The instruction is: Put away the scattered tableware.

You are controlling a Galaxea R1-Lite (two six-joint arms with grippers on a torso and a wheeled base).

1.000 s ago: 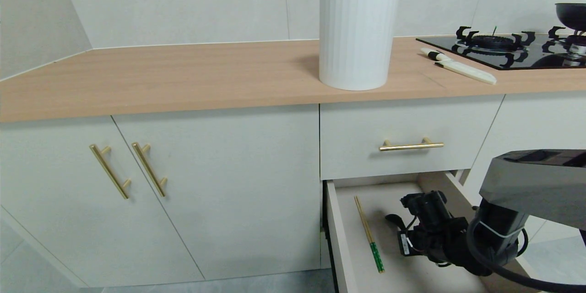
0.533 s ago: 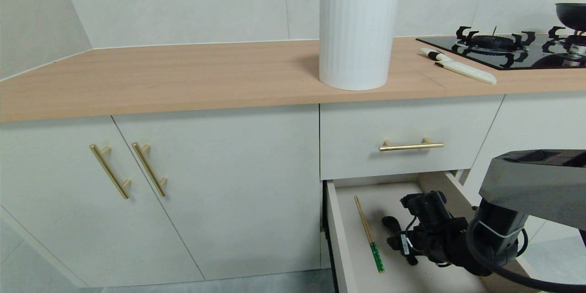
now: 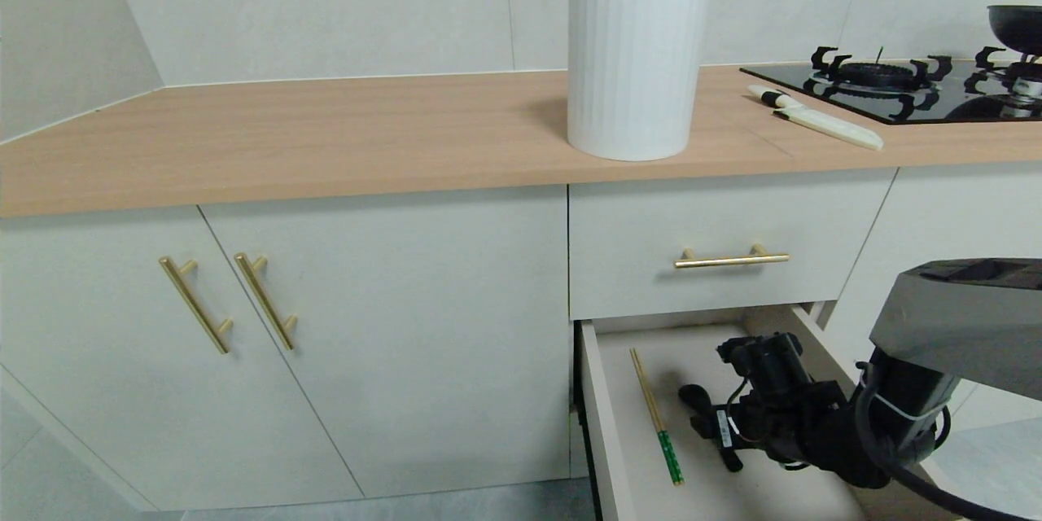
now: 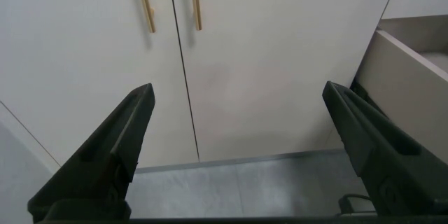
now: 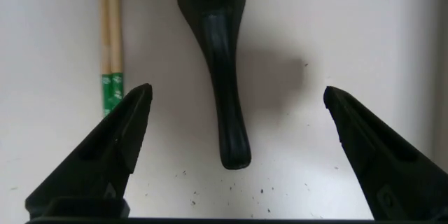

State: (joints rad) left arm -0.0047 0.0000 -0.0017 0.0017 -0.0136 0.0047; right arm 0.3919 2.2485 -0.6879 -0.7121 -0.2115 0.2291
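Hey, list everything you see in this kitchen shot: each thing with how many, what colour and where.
chopsticks: one pair, wood with green ends, lying in the open drawer
spoon: one, black, in the open drawer beside the chopsticks, not touching them
closed drawer: one, pale with a gold handle, under the countertop
container: one, white and ribbed, upright on the countertop
knife: one, cream with a black band, on the countertop beside the hob
pan: one, dark, over the hob
cabinet doors: two, pale with gold handles, left of the drawers
right gripper: black, open, over the spoon
left gripper: black, open, low before the cabinet doors
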